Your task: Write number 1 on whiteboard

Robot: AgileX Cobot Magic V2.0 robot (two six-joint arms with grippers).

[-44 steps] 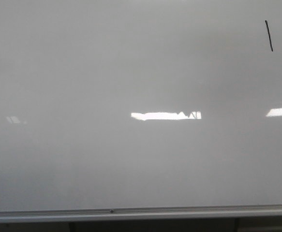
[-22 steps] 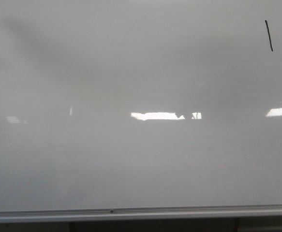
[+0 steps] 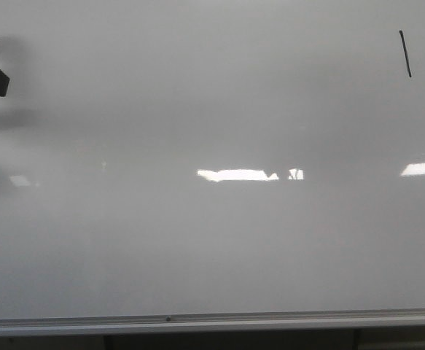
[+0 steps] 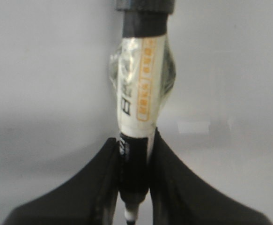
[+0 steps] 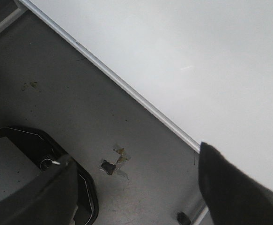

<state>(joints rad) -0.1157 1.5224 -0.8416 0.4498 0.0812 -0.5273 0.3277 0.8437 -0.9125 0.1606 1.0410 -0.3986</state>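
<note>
Left claw (image 4: 135, 187) clamped tight on a marker (image 4: 138, 93), gripped low on the barrel so the tip points at the whiteboard (image 3: 212, 240) — sensible for pressing a stroke. In the front view it's just at the board's far left edge. A number 1 (image 3: 405, 53) already sits top right, well apart from it. Right claw (image 5: 136, 187) spread wide, empty, aimed at the floor — parked out of the way, I'd guess.

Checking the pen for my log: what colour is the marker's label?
White with orange print, on a black-bodied marker; clearest in the left wrist view.
</note>
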